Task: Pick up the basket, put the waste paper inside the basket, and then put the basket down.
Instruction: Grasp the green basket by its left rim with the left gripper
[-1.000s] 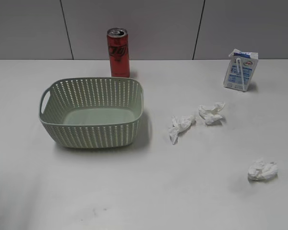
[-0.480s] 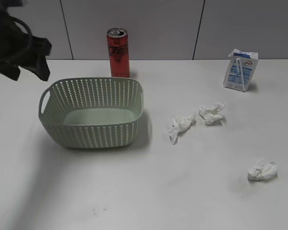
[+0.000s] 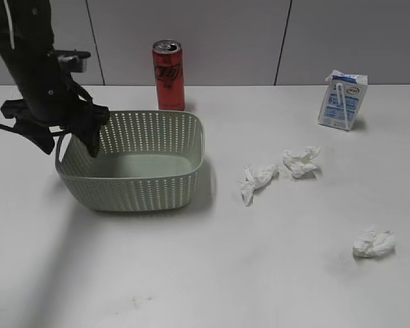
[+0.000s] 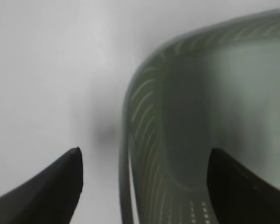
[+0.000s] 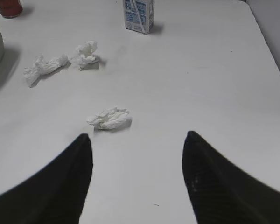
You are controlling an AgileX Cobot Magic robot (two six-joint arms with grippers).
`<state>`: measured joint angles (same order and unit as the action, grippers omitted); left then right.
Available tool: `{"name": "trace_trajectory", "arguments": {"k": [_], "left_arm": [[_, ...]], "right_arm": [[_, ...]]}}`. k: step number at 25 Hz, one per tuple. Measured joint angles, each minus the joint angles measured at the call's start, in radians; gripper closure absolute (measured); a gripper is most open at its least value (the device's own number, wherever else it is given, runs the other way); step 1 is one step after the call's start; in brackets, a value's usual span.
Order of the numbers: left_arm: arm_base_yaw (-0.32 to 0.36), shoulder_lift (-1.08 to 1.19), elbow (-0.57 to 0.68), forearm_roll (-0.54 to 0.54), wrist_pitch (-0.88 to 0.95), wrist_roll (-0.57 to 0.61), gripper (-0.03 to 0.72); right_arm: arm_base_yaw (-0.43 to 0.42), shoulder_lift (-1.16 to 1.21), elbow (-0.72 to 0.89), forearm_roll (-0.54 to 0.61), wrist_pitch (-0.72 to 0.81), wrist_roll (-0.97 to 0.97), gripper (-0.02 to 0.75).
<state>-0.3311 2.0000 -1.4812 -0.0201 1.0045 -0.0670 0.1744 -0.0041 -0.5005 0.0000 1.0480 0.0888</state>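
The pale green basket [image 3: 133, 188] stands on the table at the left. My left gripper [image 3: 70, 143] is open at the basket's left end, one finger outside the wall and one inside. The blurred left wrist view shows the basket's rim [image 4: 130, 140] between the two fingers [image 4: 144, 154]. Three white waste paper wads lie on the table to the right: one [image 3: 257, 179], a second [image 3: 301, 162] and a third [image 3: 373, 242]. My right gripper [image 5: 138, 136] is open and empty above the table, well back from the closest wad [image 5: 110, 118]; it is out of the exterior view.
A red can [image 3: 168, 75] stands behind the basket. A blue-and-white milk carton [image 3: 342, 100] stands at the back right and also shows in the right wrist view [image 5: 138, 15]. The table's right edge is near the right arm.
My left arm has come into view from the upper left and dropped to the basket's left end. The basket and the paper wads have not moved.
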Motion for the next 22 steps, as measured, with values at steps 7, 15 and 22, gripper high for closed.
{"name": "trace_trajectory", "arguments": {"k": [7, 15, 22], "left_arm": [[0.000, 0.071, -0.002, -0.049, -0.027, 0.000, 0.221], [0.000, 0.071, -0.004, -0.055, -0.025, 0.000, 0.557], [0.008, 0.058, -0.005, -0.096, 0.011, -0.003, 0.683]], "right_arm": [[0.000, 0.000, 0.000, 0.000, 0.000, 0.000, 0.277], [0.000, 0.000, 0.000, 0.000, 0.000, 0.000, 0.277], [0.000, 0.000, 0.000, 0.000, 0.000, 0.000, 0.277]]}}
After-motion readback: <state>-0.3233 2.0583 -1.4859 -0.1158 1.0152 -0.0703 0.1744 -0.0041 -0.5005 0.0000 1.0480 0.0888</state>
